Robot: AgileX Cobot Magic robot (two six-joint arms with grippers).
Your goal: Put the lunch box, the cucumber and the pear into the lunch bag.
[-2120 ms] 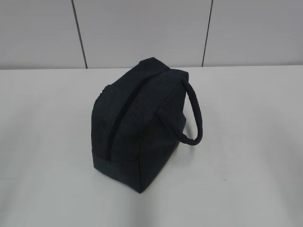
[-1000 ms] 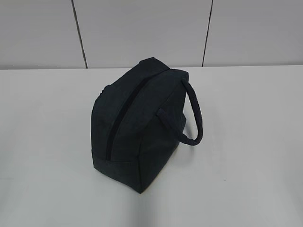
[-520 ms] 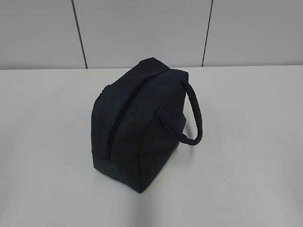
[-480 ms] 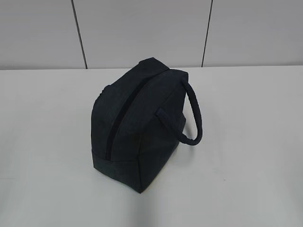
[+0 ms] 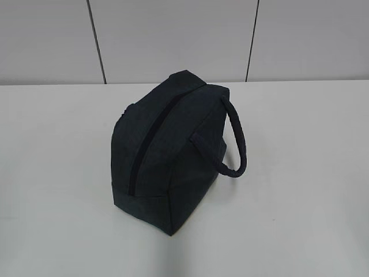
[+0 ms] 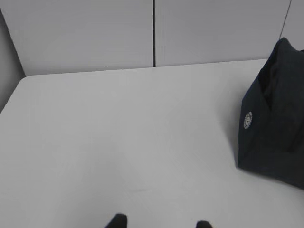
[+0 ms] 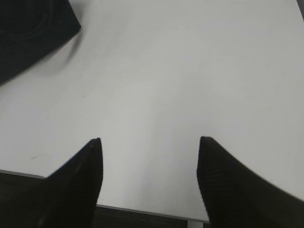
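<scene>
The dark navy lunch bag [image 5: 167, 153] stands on the white table, its top zipper closed and one loop handle [image 5: 237, 141] hanging to the right. It also shows at the right edge of the left wrist view [image 6: 275, 118] and the top left corner of the right wrist view [image 7: 28, 28]. My left gripper [image 6: 160, 222] is open and empty, well left of the bag. My right gripper [image 7: 148, 142] is open and empty over the table's near edge. Neither gripper shows in the exterior view. The lunch box, the cucumber and the pear are out of view.
The white table [image 5: 300, 190] runs back to a grey panelled wall [image 5: 173, 34]. The table's front edge [image 7: 142, 211] lies just under my right gripper.
</scene>
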